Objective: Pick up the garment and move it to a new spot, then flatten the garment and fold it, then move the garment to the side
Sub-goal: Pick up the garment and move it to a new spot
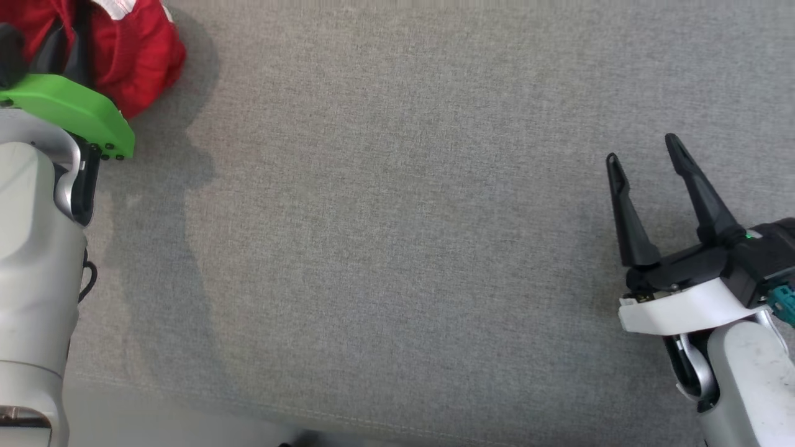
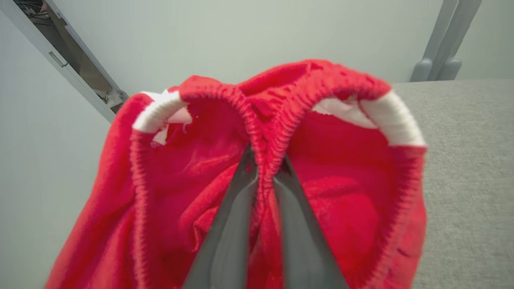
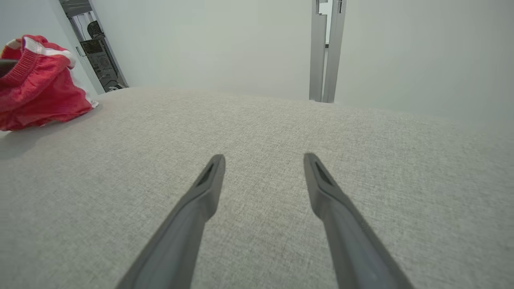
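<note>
Left claw (image 2: 266, 155) pinches the red garment (image 2: 341, 192) at its ribbed waistband (image 2: 225, 98); right claw (image 1: 641, 149) gapes wide over grey surface (image 1: 397, 248).

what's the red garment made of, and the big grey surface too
The red garment looks like soft knit or synthetic cloth, going by its limp folds and slight sheen. Its gathered, ribbed waistband with white sections looks elasticated. The grey surface looks like matte woven upholstery-type fabric, judging by the fine heathered weave and a stitched seam near the front edge.
</note>
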Robot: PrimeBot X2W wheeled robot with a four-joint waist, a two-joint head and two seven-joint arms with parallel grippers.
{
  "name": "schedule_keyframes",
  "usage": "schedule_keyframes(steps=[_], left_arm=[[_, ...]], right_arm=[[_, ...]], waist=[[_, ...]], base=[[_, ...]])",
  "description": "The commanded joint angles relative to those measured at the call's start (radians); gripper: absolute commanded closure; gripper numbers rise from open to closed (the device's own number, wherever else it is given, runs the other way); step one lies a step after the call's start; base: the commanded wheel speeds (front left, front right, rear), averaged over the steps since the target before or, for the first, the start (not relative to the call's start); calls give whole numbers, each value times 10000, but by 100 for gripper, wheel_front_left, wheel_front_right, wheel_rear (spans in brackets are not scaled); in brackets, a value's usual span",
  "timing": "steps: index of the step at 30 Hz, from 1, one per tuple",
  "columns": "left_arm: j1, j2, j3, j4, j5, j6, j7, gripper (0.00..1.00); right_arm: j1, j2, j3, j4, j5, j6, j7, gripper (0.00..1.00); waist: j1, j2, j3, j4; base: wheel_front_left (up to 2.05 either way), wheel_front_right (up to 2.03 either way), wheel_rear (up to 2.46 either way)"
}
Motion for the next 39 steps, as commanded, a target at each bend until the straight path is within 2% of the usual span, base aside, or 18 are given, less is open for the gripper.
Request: schedule_keyframes(steps=[1, 11, 17, 23, 31, 39], left_arm=[[205, 206, -154, -240, 5, 23, -19, 100], [1279, 1208, -773, -2694, -41, 26, 877, 100], [2124, 999, -1122, -4639, -208, 155, 1676, 100], [2562, 423, -1682, -5839, -214, 376, 2303, 100], [2425, -286, -2800, -5595, 324, 305, 2656, 100], [2567, -842, -3914, -3837, 673, 150, 2279, 100]], right_arm=[[-59, 160, 74, 88, 74, -12, 3, 0], [40, 986, 466, 463, 261, -14, 1, 0], [269, 1169, 407, 513, 304, -12, 1, 0], [236, 1326, 301, 413, 338, -12, 3, 0], [-27, 1559, 138, 216, 344, -12, 1, 0], [-261, 1808, 152, 107, 316, -12, 3, 0]], waist=[[-1, 0, -1005, -627], [-1, 0, -2859, -2520], [-1, 0, -3399, -3611], [-1, 0, -3297, -4515], [-1, 0, -2400, -5239], [-1, 0, -1497, -5417]], base=[[0, 0, 0], [0, 0, 0], [0, 0, 0], [0, 0, 0], [0, 0, 0], [0, 0, 0]])
